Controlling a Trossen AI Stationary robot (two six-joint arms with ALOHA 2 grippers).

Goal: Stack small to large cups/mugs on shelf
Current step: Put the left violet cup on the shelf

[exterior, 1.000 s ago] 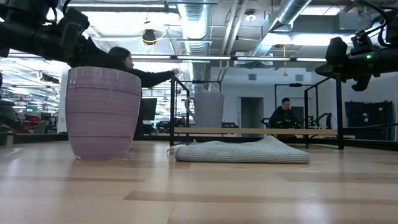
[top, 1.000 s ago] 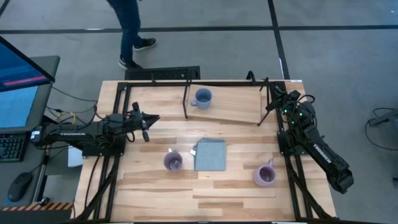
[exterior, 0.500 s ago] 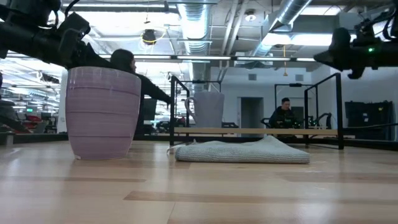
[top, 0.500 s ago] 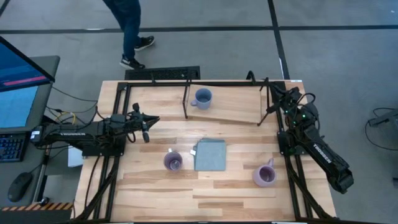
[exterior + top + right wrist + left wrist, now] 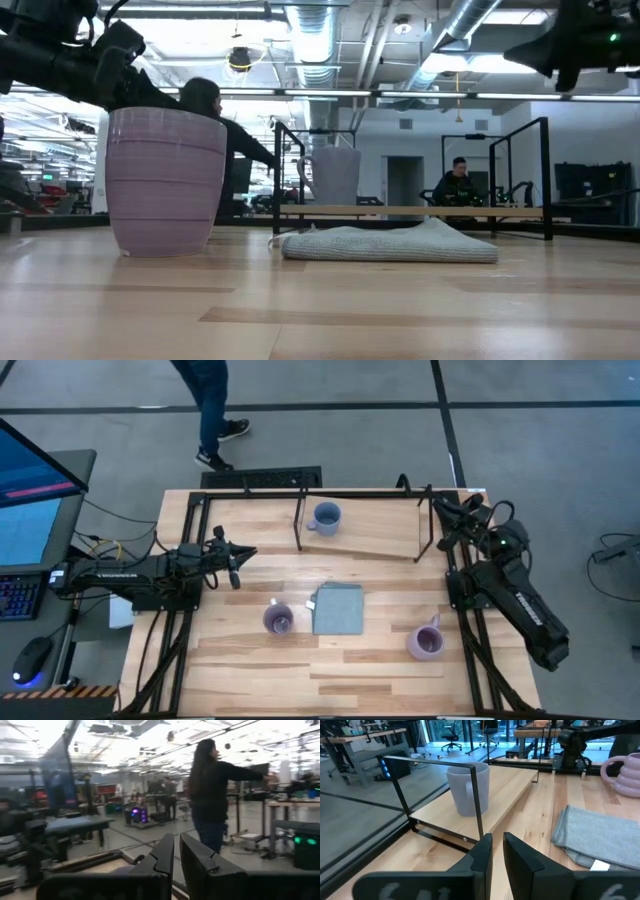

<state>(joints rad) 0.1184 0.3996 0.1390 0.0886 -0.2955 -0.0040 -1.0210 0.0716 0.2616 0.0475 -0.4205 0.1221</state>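
Resting on the shelf (image 5: 370, 532) at the table's (image 5: 250, 670) far edge, the blue mug (image 5: 325, 517) sits near the board's left end. One purple mug (image 5: 277, 619) stands just left of the grey cloth (image 5: 338, 608); the other purple mug (image 5: 424, 641) is toward the near right corner. The left gripper (image 5: 233, 563) hovers by the left edge and the right gripper (image 5: 447, 518) by the shelf's right end, both nearly pressed together and holding nothing

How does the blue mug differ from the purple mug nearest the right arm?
The blue mug stands on the shelf; the purple mug sits on the tabletop. The blue mug's handle points toward the left arm's side, the purple mug's toward the table's far edge. Both stand upright, ungripped.
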